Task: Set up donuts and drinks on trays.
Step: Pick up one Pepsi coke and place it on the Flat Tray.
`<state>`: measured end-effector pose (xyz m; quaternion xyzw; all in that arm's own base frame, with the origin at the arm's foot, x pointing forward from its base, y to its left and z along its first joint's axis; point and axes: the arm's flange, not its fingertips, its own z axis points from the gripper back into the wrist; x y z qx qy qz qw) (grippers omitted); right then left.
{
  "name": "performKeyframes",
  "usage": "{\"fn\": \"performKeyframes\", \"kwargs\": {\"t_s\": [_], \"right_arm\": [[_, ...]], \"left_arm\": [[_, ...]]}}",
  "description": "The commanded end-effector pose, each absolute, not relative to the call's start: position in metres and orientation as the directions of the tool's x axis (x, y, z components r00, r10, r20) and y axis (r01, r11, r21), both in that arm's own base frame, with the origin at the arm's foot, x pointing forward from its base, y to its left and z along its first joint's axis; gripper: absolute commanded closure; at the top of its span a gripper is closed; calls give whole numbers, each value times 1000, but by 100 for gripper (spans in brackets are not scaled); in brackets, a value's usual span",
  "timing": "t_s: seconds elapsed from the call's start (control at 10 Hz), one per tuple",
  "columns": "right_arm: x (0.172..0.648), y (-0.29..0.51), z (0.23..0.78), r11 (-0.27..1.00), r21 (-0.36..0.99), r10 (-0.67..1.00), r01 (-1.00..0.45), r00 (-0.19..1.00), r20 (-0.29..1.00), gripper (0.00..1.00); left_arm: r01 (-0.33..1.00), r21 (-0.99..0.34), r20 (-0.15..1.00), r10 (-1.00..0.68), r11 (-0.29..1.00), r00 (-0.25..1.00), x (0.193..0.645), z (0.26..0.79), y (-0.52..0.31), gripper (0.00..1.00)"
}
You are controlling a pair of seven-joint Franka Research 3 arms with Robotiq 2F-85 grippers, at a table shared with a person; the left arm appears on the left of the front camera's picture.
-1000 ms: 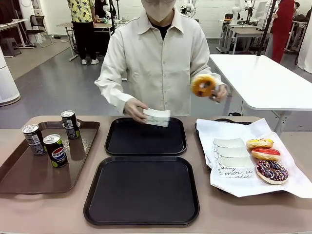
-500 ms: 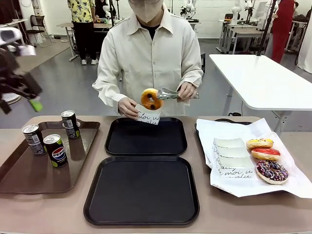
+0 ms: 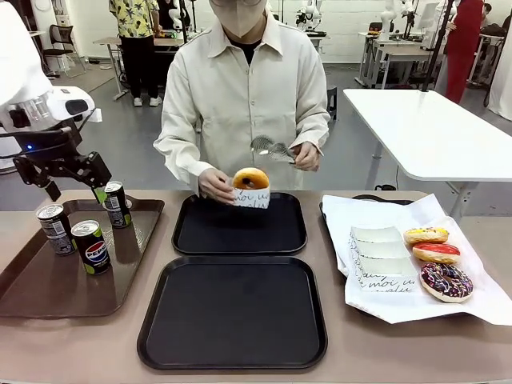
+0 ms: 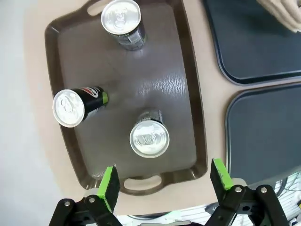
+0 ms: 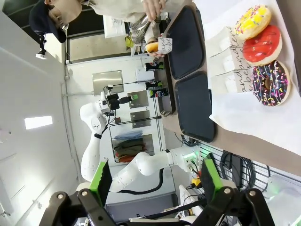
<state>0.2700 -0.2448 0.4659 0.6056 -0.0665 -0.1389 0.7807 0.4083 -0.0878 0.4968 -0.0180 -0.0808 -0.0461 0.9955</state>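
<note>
Three cans under left hand — none touched.

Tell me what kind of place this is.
Likely a robotics lab staged as a snack counter: a white robot arm over the cans, a bare white work table behind, and donuts on paper.

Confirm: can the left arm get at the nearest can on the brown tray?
Probably yes: left gripper hangs above brown tray with jaws open; nearest can stands upright, nothing over or against it.
</note>
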Motion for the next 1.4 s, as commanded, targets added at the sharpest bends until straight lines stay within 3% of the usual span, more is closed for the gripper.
{"fn": "performKeyframes", "kwargs": {"t_s": [0.0, 0.6, 0.9, 1.3], "right_arm": [[270, -245, 465, 208, 971, -302, 122, 952, -55, 0], [270, -245, 465, 208, 971, -302, 122, 952, -55, 0], [270, -245, 465, 208, 971, -302, 122, 952, -55, 0], [270, -245, 465, 208, 971, -302, 122, 952, -55, 0]], "left_arm": [[91, -53, 132, -83, 994, 988, 401, 512, -88, 0], [142, -37, 222, -131, 989, 966, 396, 453, -79, 0], [106, -43, 202, -95, 993, 975, 403, 433, -79, 0], [79, 78, 190, -93, 994, 977, 416, 411, -82, 0]]}}
